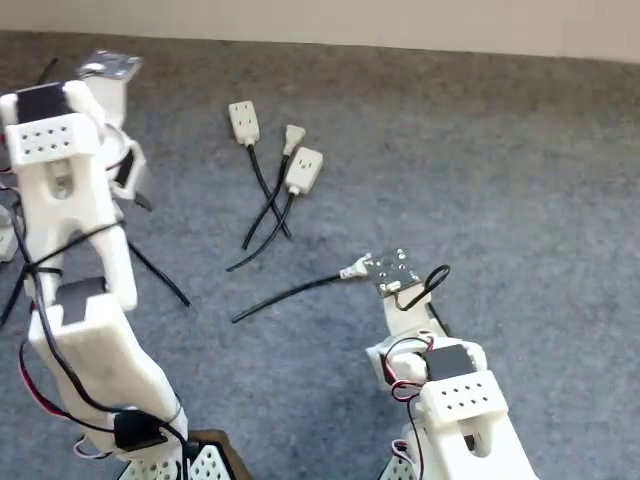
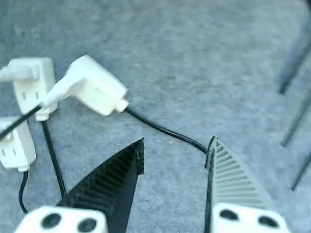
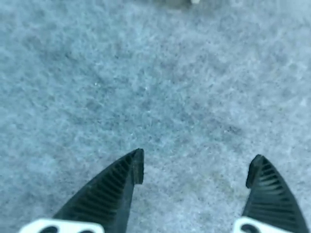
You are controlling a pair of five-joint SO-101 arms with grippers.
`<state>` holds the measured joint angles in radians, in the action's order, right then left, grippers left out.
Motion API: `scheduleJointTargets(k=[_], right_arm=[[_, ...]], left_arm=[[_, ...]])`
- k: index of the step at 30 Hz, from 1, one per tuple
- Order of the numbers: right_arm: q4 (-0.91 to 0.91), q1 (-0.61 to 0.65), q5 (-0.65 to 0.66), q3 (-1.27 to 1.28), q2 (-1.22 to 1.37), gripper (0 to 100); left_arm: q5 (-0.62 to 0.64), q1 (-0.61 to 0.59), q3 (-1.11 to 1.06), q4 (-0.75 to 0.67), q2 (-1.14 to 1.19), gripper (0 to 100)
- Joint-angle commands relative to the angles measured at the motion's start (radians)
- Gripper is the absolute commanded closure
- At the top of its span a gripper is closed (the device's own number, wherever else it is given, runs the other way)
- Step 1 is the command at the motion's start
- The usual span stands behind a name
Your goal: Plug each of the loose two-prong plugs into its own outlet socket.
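Note:
In the high view two white outlet sockets (image 1: 243, 120) (image 1: 303, 168) lie mid-table with black cords, and a small white plug (image 1: 293, 138) rests against the nearer one. A loose plug (image 1: 352, 270) on a black cord lies right beside my right gripper (image 1: 393, 272). That right gripper (image 3: 194, 167) is open just above bare carpet. My left gripper (image 2: 175, 148) is open too, held over a black cord (image 2: 163, 130) that runs from a white outlet socket (image 2: 95, 90). Two sockets (image 2: 29, 80) (image 2: 14, 145) lie just beyond it.
Grey carpet (image 1: 520, 160) covers the table. Crossed black cords (image 1: 265, 215) trail from the sockets toward the front. The left arm (image 1: 75, 230) stands tall at the left edge, with more cords (image 1: 155, 270) running out from under it. The right half is open carpet.

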<state>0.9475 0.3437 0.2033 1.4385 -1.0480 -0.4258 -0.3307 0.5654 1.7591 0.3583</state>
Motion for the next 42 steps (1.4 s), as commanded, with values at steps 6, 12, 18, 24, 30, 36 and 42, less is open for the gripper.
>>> scheduleJointTargets(k=[6, 12, 18, 24, 30, 36, 42], right_arm=[[-0.015, -0.004, 0.003, -0.007, -0.012, 67.7], [-0.016, -0.128, 0.002, -0.022, -0.013, 67.7], [-0.016, -0.128, 0.002, -0.025, -0.013, 67.7], [-0.013, -0.128, 0.002, -0.027, -0.013, 67.7], [-0.013, -0.127, 0.002, -0.03, -0.013, 67.7], [-0.013, -0.127, 0.002, -0.03, -0.013, 67.7], [-0.015, -0.127, 0.005, -0.03, -0.013, 67.7]], left_arm=[[0.009, 0.372, -0.071, -0.043, -0.166, 78], [0.034, 0.452, -0.071, -0.324, 0.015, 78], [0.118, 0.381, 0.033, -0.618, 0.255, 78], [0.315, 0.283, 0.389, -0.687, 0.565, 78], [0.41, 0.245, 0.766, -0.683, 0.854, 78], [0.411, 0.278, 0.926, -0.674, 0.998, 78], [0.442, 0.303, 1.056, -0.531, 0.981, 78]])
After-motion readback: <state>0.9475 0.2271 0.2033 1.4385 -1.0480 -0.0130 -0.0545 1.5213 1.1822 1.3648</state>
